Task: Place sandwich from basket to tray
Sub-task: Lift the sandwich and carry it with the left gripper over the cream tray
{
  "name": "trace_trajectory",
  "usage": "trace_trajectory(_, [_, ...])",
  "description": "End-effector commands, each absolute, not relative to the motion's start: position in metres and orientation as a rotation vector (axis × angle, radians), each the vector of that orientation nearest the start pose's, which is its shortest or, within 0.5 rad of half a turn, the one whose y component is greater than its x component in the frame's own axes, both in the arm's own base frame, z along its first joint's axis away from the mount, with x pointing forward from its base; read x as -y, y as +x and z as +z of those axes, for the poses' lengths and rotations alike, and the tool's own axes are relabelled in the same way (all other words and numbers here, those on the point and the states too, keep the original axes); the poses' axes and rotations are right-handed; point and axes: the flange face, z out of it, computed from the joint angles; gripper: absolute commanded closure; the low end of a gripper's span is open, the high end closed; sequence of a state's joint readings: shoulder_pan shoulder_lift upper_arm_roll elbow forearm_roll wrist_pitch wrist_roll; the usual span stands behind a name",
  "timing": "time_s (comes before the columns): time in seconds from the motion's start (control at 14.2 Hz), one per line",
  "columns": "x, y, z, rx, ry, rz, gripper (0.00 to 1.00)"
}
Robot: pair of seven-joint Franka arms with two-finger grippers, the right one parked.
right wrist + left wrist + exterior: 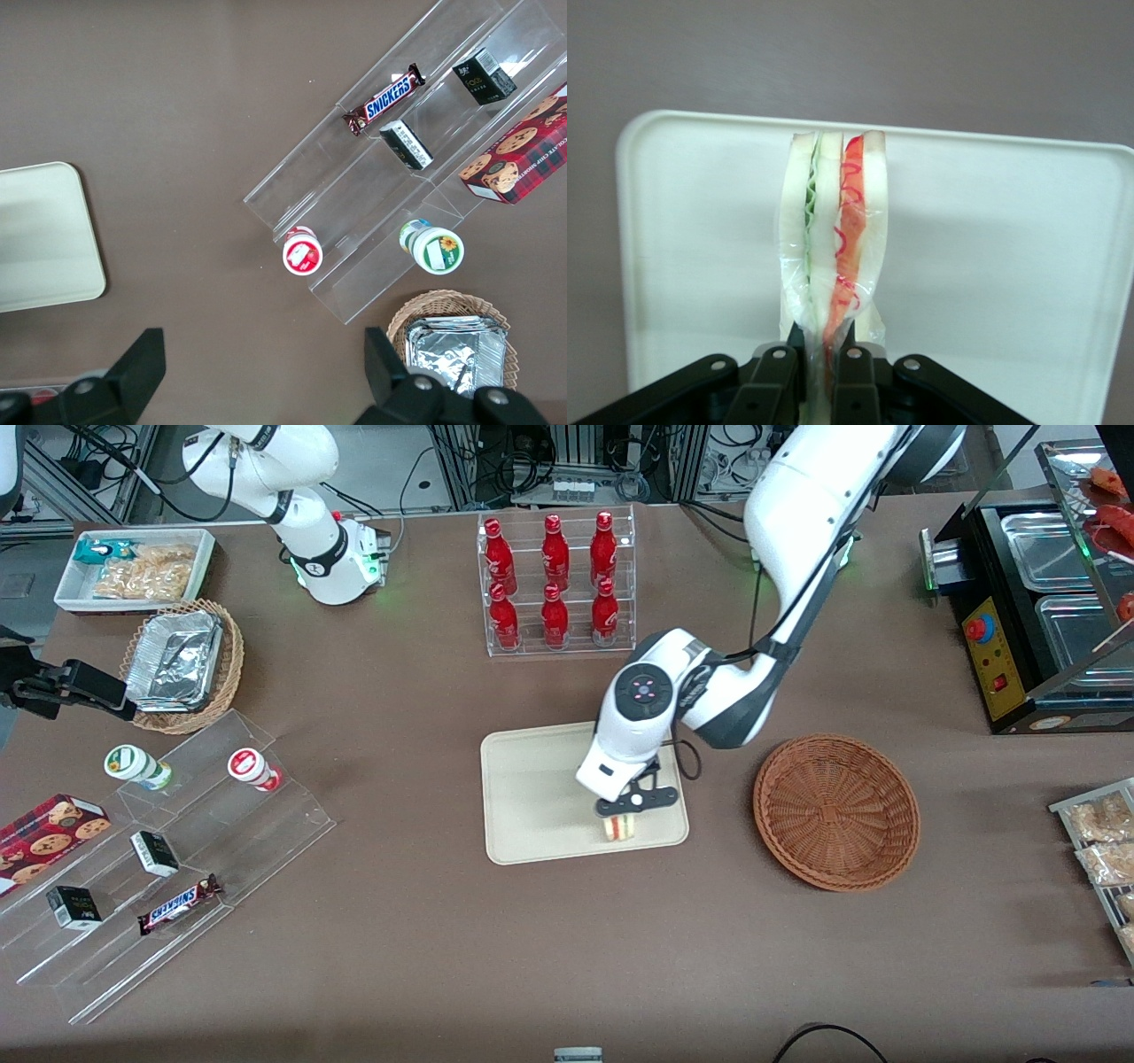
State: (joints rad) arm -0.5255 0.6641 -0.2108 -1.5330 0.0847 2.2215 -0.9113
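- Over the tray (540, 797), the gripper (631, 808) hangs from the left arm, near the corner closest to the basket (836, 811) and the front camera.
- Its fingers (855, 376) are clamped on the sandwich (621, 826), pinching one end of the wedge.
- From the wrist camera, the sandwich (835, 266) stands on edge over the tray (1010, 266), wrapped in clear film, with its green and red-orange filling layers facing the camera between pale bread slices.
- Whether the sandwich touches the tray surface or sits just above it, I cannot tell.
- The basket lies on the brown table (425, 939) beside the tray, toward the working arm's end, a short gap between them; nothing lies in it.
- A clear rack of red bottles (555, 580) stands farther from the front camera than the tray.
- Toward the parked arm's end lie a clear stepped stand (168, 868) with a Snickers bar (180, 904), small boxes and two cups, a cookie box (49, 833), a tan basket of foil trays (182, 664) and a white bin of snacks (133, 569).
- At the working arm's end stands a black appliance with metal pans (1036, 602).
- The parked arm's camera shows the tray's corner (44, 235) and the stand (399, 177) well apart on the table.
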Motion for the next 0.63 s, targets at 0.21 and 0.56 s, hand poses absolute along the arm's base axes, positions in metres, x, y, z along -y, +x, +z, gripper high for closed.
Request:
trace_trajectory(0.21, [0.49,0.529,0.251,0.222,-3.187,0.066,0.85])
trace_trajectory(0.56, [0.5,0.529,0.246,0.286,-3.185,0.066,0.27])
